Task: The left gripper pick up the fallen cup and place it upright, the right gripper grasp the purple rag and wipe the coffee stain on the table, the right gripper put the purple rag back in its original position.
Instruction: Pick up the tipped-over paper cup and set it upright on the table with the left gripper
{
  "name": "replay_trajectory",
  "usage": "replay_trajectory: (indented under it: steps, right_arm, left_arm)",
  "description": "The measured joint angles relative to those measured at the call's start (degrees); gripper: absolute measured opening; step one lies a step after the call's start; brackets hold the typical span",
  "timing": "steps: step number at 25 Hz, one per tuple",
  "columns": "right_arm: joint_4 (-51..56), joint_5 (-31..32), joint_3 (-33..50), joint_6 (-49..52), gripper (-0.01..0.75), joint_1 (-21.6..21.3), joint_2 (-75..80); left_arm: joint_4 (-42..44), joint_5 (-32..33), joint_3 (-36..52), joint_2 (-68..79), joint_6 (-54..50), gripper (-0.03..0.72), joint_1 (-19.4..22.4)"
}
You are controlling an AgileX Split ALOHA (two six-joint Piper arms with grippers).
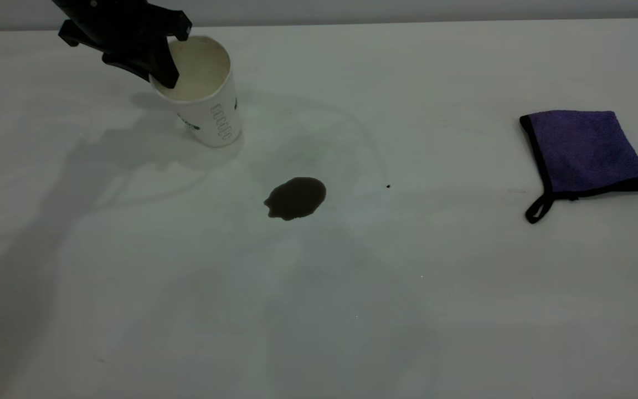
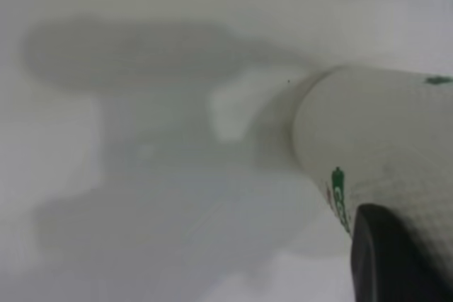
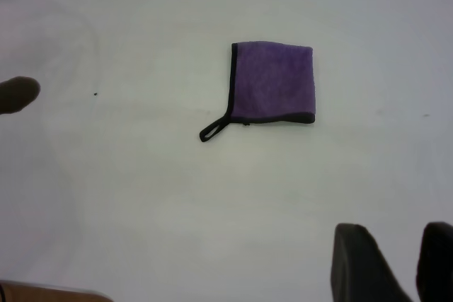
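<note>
While the left gripper pinches the cup by its rim near the bench's far left corner, one finger inside the mouth and one outside, the cup stands tilted with its base on the bench. Nearer the middle lies the coffee stain, apart from the cup. The purple rag lies flat toward the right edge. The right gripper hangs well apart from the rag, slightly parted and empty.
</note>
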Motion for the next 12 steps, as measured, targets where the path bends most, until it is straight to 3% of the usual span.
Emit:
replay_trajectory:
  steps: [12]
  right_arm:
    - [0.0, 0.0, 0.0, 0.0, 0.238, 0.0, 0.0]
  left_arm:
    - [0.0, -0.25, 0.0, 0.0, -7.1, 0.363, 1.89]
